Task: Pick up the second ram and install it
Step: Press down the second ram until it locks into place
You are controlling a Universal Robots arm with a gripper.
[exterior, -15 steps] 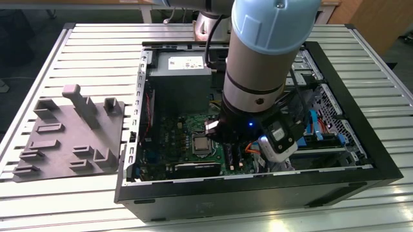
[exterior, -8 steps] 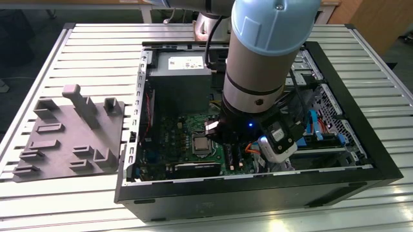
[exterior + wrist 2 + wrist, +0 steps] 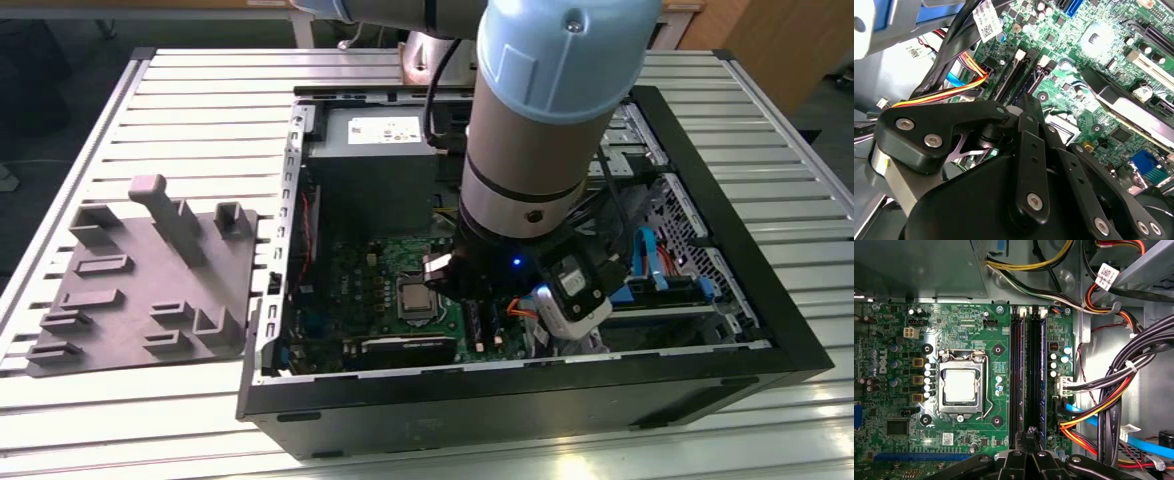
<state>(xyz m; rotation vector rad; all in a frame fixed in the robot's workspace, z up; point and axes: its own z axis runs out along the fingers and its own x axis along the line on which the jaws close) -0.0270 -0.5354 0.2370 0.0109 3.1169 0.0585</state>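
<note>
Plainly riskiest now: pushing down off-line. Tips of the hand (image 3: 1031, 436) set over one end of the memory slots (image 3: 1026, 375) on the motherboard (image 3: 964, 330). So pressing there alone could seat that end of the second ram (image 3: 1030, 365) and leave the far end riding high, latch unclicked. Could also bend the thin board or strain the slot if tilted sideways while loaded. Worth minding too the cable bundle (image 3: 1114, 390) lying just beside the slots, near enough to snag on the hand's linkage.

As to the hand: fingers (image 3: 1026, 120) pressed together in both wrist views, no gap visible between them. Seemingly touching or just above the top edge of the stick rather than pinching it, though hard to tell for certain because the hand's own body hides the contact.

Second ram judged to be the thin dark strip standing edge-up in the slot under the tips, beside another stick (image 3: 1042, 370) showing a bluish side. Seen from the exterior view, arm reaching deep into the open case (image 3: 747, 360) on the counter (image 3: 200, 80).
</note>
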